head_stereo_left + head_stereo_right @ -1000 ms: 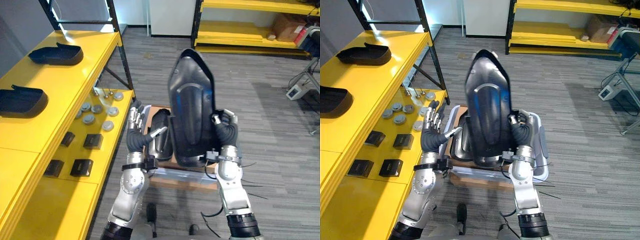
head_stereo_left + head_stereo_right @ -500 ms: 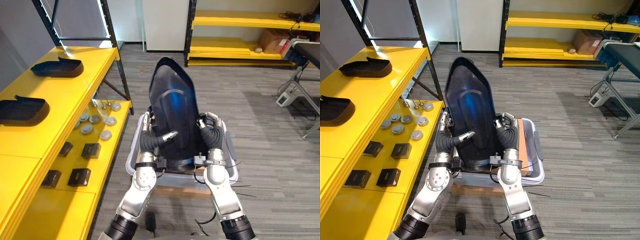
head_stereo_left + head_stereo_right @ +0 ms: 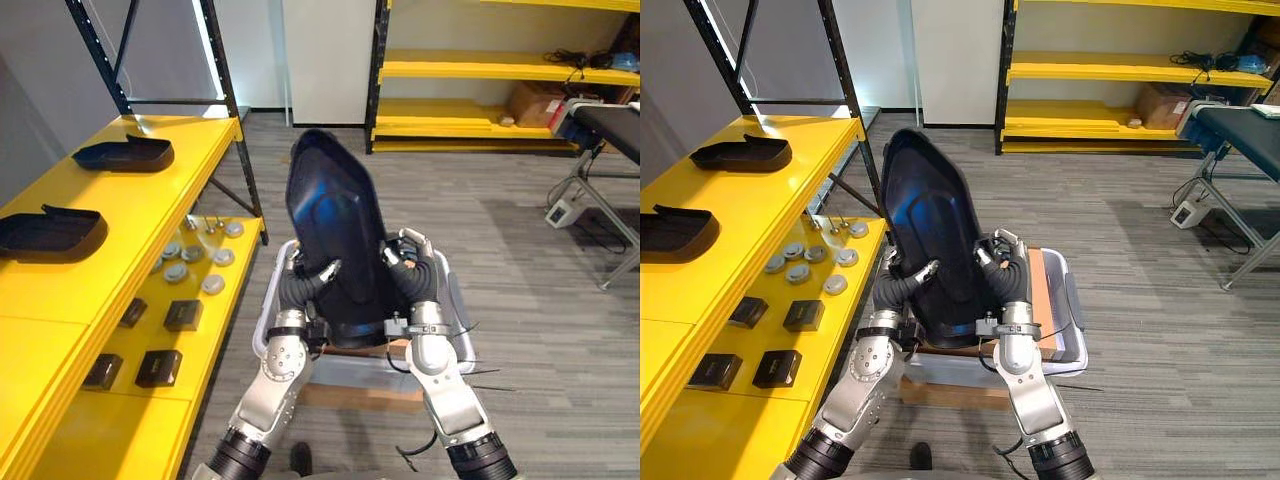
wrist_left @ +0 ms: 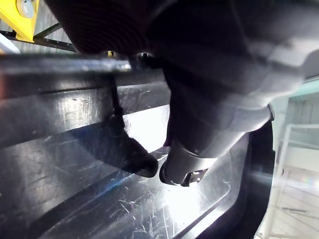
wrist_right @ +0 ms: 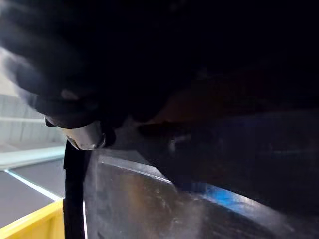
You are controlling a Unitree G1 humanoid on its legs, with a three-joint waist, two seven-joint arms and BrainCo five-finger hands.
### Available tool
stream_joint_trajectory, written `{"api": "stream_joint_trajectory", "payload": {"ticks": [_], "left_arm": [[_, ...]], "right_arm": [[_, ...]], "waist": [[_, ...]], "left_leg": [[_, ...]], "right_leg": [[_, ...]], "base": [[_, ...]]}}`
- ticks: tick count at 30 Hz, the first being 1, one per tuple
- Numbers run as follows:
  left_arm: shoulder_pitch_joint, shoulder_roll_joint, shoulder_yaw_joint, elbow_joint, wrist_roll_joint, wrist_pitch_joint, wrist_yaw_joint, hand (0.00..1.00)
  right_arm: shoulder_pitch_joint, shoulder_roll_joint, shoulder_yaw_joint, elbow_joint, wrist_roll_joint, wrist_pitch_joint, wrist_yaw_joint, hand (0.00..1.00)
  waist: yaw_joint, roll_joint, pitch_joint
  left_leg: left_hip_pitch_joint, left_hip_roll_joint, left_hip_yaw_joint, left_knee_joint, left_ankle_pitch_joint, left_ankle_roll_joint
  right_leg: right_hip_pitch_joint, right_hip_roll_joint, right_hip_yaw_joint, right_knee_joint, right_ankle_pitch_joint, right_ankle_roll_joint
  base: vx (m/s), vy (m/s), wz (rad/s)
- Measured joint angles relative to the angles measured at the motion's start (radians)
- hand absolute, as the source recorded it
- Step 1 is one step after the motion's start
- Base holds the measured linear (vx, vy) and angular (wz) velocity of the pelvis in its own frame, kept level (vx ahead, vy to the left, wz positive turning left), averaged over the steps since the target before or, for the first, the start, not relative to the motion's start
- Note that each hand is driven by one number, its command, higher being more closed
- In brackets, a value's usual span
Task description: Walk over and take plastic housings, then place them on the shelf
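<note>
Right now the long yellow shelf point(image 3: 140, 215) is running down the robot's left side, with more yellow racking point(image 3: 480, 72) standing across the grey floor at the far wall. Between the two arms a big glossy black plastic housing point(image 3: 335, 225) is being held up on end, its narrow rounded end uppermost and leaning a little toward the shelf. It is hanging over a grey bin point(image 3: 457, 300) that is sitting on the floor just in front of the robot. Two more black housings are lying on the shelf's upper level, one nearer point(image 3: 50, 230) and one farther along point(image 3: 125, 153), well apart from each other.

The left hand point(image 3: 300, 288) is gripping the housing's lower left edge, with its thumb laid across the front face and its fingers going round behind. From the left wrist, the thumb tip point(image 4: 182, 172) is pressing flat on the shiny black surface. The right hand point(image 3: 410, 272) is clamping the opposite lower edge, its fingers curling over the rim.

On the shelf's lower level, small black boxes point(image 3: 183, 315) are sitting in pairs, and beyond them a cluster of round silver discs point(image 3: 190, 262) is lying near the black upright
</note>
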Motion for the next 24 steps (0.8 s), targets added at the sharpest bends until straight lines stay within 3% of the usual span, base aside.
{"api": "stream_joint_trajectory", "payload": {"ticks": [12, 17, 24], "left_arm": [[0.068, 0.002, 0.112, -0.061, 0.116, -0.005, -0.072, 1.00], [0.138, -0.003, 0.189, -0.060, 0.124, 0.018, -0.077, 1.00], [0.219, -0.018, 0.303, -0.080, 0.114, 0.020, -0.086, 1.00]], "right_arm": [[-0.046, -0.192, -0.018, -0.115, 0.208, -0.072, 0.262, 0.00], [-0.047, -0.171, -0.239, -0.288, 0.353, -0.192, 0.288, 0.00], [0.025, -0.080, -0.603, -0.226, 0.555, -0.258, 0.205, 0.00]], "waist": [[0.012, 0.000, 0.000], [0.013, -0.001, 0.001], [-0.004, -0.002, 0.001]], "left_leg": [[0.003, -0.001, -0.012, 0.000, 0.000, 0.000], [-0.001, -0.003, -0.013, 0.000, 0.000, 0.000], [-0.009, -0.003, -0.011, 0.000, -0.004, 0.005]], "right_leg": [[0.010, 0.001, -0.014, -0.002, -0.001, 0.001], [0.010, -0.001, -0.023, -0.002, -0.003, 0.001], [0.005, -0.001, -0.026, -0.009, -0.003, 0.001]], "base": [[0.00, -0.002, 0.03], [0.00, -0.003, 0.01], [0.00, -0.007, -0.01]]}}
